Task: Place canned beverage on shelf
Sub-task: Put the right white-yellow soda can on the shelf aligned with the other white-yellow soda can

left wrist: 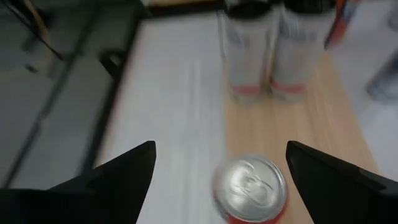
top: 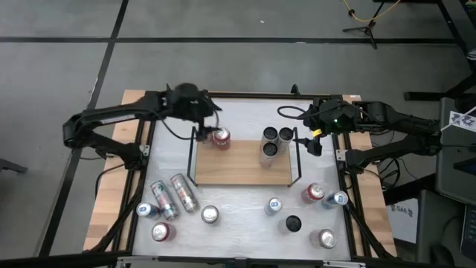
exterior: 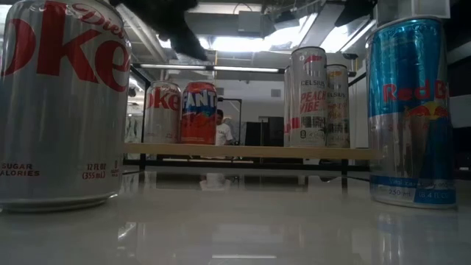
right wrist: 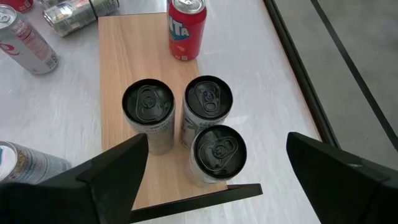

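- Loose stock on the desk (top: 238,223), in front of the shelf (top: 242,170): two cans lying on their sides (top: 172,195) off its front-left corner, upright ones scattered along the front edge, among them a red-topped can (top: 314,193) just off the front-right corner.
- Nearest the low camera: a Diet Coke can (exterior: 62,103) and a Red Bull can (exterior: 411,103), both upright on the desk, well short of the shelf.
- Shelf, middle of the desk: Diet Coke can upright at its rear-left corner, Fanta can just to its right; three black-topped slim cans (right wrist: 186,121) clustered and touching at the rear right. Front half of the board is bare.
- Left gripper (top: 202,131) is moving away, up and to the left of the Fanta can, jaws released and spread wide, can top visible between them, no contact seen. Judged: placement done, retreat stage.
- To do it well: carry on up and away, keeping the jaws wide until clear of the cans and the black rail (top: 193,156).
- Right gripper (top: 315,141) waits beside the shelf's right rail, jaws released, holding nothing.
- Next pick, judged: take an upright can; lying ones need re-orienting.
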You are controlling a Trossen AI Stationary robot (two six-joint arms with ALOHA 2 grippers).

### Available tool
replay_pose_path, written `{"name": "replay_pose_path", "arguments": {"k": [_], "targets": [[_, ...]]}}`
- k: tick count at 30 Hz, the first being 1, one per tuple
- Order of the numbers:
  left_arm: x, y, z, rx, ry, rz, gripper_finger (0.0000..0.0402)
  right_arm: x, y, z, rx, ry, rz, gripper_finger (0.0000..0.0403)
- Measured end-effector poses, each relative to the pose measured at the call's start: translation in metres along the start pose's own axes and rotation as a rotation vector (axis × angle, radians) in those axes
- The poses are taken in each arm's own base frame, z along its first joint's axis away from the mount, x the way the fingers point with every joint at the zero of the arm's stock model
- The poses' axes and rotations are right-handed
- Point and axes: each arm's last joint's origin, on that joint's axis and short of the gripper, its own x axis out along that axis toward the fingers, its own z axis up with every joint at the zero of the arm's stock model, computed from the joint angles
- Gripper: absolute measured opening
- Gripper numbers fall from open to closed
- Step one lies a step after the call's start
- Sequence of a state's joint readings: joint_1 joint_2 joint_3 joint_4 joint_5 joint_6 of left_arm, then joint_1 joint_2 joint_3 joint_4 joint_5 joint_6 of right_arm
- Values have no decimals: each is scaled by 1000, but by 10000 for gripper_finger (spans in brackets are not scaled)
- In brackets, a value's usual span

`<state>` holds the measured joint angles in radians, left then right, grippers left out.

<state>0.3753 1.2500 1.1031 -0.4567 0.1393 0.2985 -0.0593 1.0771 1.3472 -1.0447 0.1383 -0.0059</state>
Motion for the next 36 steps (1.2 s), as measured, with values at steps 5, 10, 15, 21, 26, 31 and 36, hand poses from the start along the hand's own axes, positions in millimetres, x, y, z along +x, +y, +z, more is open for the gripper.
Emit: {"name": "replay_pose_path", "arguments": {"k": [5, 10, 15, 21, 26, 31, 36], "targets": [[-40, 0, 6, -51, -92, 77, 352, 0, 0, 0, 0, 1, 1, 379], [-75, -4, 1, -82, -93, 162, 352, 0, 0, 0, 0, 0, 0, 379], [-101, -11, -8, -136, -86, 155, 352, 0, 0, 0, 0, 0, 0, 379], [-103, -25, -36, -208, -120, 107, 352, 0, 0, 0, 0, 0, 0, 379], [-98, -37, -64, -256, -216, 97, 352, 0, 0, 0, -17, -2, 0, 379], [-99, -42, -76, -264, -326, 98, 352, 0, 0, 2, -23, -16, 0, 379], [-102, -43, -77, -262, -351, 102, 352, 0, 0, 8, -15, -78, -2, 379]]}}
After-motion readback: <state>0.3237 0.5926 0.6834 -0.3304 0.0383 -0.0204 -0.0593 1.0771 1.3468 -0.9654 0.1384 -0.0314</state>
